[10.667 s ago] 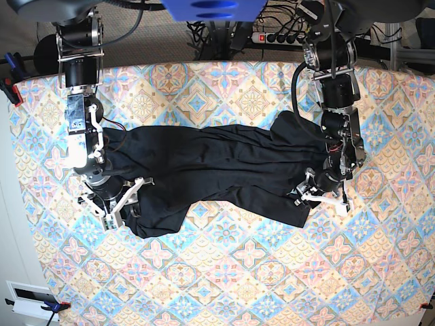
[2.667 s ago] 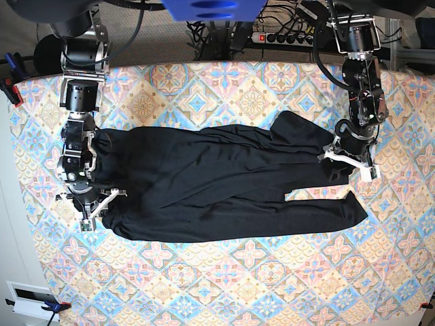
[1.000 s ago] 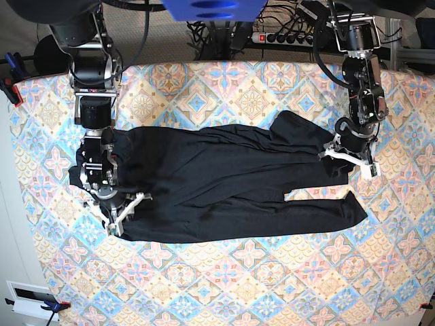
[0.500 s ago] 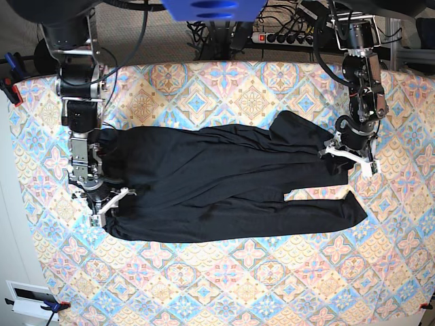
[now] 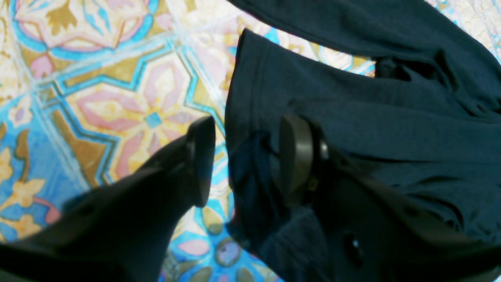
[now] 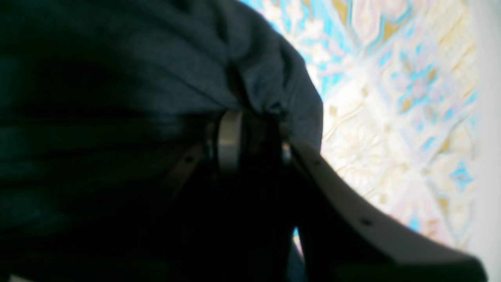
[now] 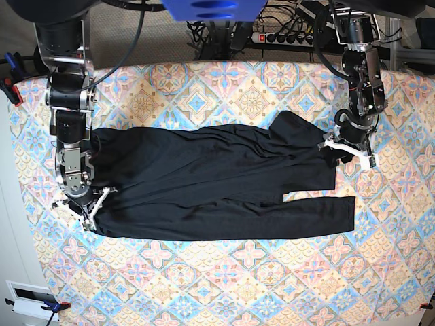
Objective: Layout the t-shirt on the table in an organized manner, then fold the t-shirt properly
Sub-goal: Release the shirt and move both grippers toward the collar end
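Observation:
The black t-shirt (image 7: pixel 217 183) lies stretched left to right across the patterned table (image 7: pixel 251 95), with a sleeve lobe at the upper right and a slit near the lower right. In the base view my left gripper (image 7: pixel 346 151) stands at the shirt's right end. The left wrist view shows that gripper (image 5: pixel 244 156) partly shut, with a fold of the shirt's edge (image 5: pixel 352 109) held between its fingers and bare table (image 5: pixel 117 78) beside one finger. My right gripper (image 7: pixel 85 207) is at the shirt's left end. There it (image 6: pixel 250 133) is shut on bunched shirt fabric (image 6: pixel 117 78).
A power strip (image 7: pixel 285 37) and cables lie behind the table's far edge. A red clamp (image 7: pixel 12 88) grips the cloth at the left edge. A white box (image 7: pixel 30 299) sits off the table at the lower left. Patterned cloth shows all along the front.
My right gripper has drawn the shirt's left end further left, and the shirt now lies straighter, its lower right corner squared. The left gripper has shifted slightly up, still partly shut.

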`<act>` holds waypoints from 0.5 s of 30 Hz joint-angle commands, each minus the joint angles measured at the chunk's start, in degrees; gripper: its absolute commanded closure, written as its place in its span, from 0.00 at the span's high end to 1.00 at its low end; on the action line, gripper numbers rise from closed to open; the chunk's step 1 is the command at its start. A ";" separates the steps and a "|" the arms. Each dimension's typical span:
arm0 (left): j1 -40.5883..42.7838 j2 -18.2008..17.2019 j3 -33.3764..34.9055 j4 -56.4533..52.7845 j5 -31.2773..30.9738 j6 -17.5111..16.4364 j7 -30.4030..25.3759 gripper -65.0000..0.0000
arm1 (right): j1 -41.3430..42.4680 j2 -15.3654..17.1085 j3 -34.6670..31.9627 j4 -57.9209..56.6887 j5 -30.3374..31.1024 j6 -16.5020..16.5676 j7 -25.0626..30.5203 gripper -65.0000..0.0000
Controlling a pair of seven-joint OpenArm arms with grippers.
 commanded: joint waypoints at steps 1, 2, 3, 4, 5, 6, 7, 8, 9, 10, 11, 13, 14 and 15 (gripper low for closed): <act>0.03 -0.76 -0.43 1.07 -0.76 -0.29 -1.24 0.39 | 1.70 0.99 0.11 0.62 -1.56 -2.16 0.33 0.18; 0.11 -0.76 -0.34 1.07 -0.76 -0.29 -1.24 0.39 | 1.70 0.99 0.11 0.62 -2.35 -3.30 0.33 0.18; 0.11 -0.67 -0.25 1.07 -0.76 -0.29 -1.24 0.39 | 1.70 0.99 0.20 0.62 -2.35 -3.56 0.24 0.18; 0.20 -0.58 -0.16 1.07 -0.76 -0.29 -1.24 0.39 | 1.70 0.90 0.38 0.62 -2.35 -3.56 0.15 0.18; 0.29 -0.41 -0.08 1.15 -0.76 -0.29 -1.24 0.39 | 1.70 0.81 0.46 0.62 -2.35 -3.65 0.15 0.18; 0.29 0.38 0.01 1.15 -0.76 -0.29 -1.24 0.39 | 1.70 0.81 0.46 0.71 -2.35 -3.74 0.24 0.18; 0.29 0.91 0.01 1.15 -0.76 -0.29 -1.24 0.39 | 1.79 0.72 0.46 0.88 -2.35 -3.83 0.15 0.18; 0.38 1.18 0.01 1.15 -0.76 -0.29 -1.16 0.39 | 2.32 0.63 0.55 0.88 -2.35 -3.83 0.06 0.18; 0.38 1.44 0.01 1.24 -0.76 -0.29 -0.89 0.39 | 2.76 0.19 0.55 0.97 -2.09 -3.83 -0.02 0.18; 0.38 1.62 0.54 1.68 -0.76 -0.29 0.25 0.39 | 2.76 -0.33 1.17 1.23 -2.00 -3.91 -0.02 0.18; 0.20 1.70 1.33 2.65 -0.76 -0.29 1.57 0.39 | 2.76 -0.60 2.66 2.11 -2.00 -3.91 -0.02 0.18; -0.06 1.79 3.62 6.25 -0.85 -0.29 3.77 0.39 | 2.76 -0.77 7.85 6.16 -2.09 -3.91 -0.11 0.18; -0.06 1.79 5.20 8.54 -0.85 -0.29 4.30 0.39 | 2.58 -0.77 10.57 8.71 -2.09 -3.91 -0.11 0.18; -0.33 1.79 6.87 11.18 -0.85 -0.29 4.91 0.39 | 2.58 -0.77 12.95 12.05 -2.09 -3.91 -0.20 0.18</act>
